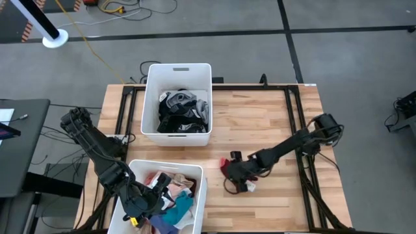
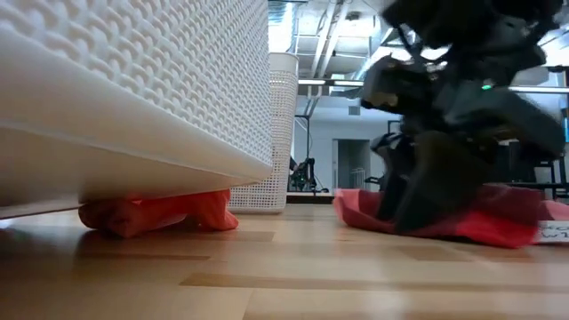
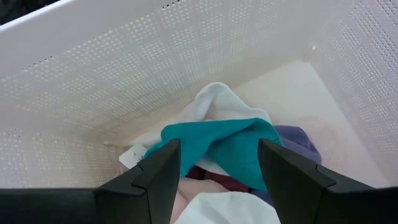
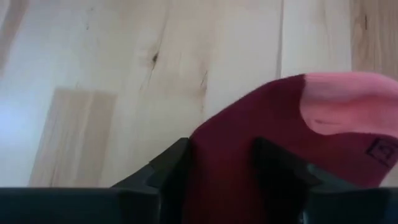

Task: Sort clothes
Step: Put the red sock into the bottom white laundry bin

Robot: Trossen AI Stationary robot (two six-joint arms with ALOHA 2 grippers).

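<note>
Closing on the maroon sock (image 4: pixel 249 162) with my right gripper (image 4: pixel 221 165) fingers on the bare table (image 4: pixel 124 81), I'd lift straight up (the pink toe lies just beyond my fingertips); my left gripper (image 3: pixel 217 168) hangs open over the teal garment (image 3: pixel 230 146).

far bin (image 1: pixel 177 70): clothes (image 1: pixel 184 110) in | near bin (image 1: pixel 200 188): left hand (image 1: pixel 144 207) in | sock (image 1: pixel 233 170) on table (image 1: pixel 260 117), right of near bin

Maroon sock (image 1: pixel 235 170) with pink toe flat on table; dark clothes (image 1: pixel 179 110) fill far bin; mixed-colour clothes (image 1: pixel 174 195) near bin.
</note>
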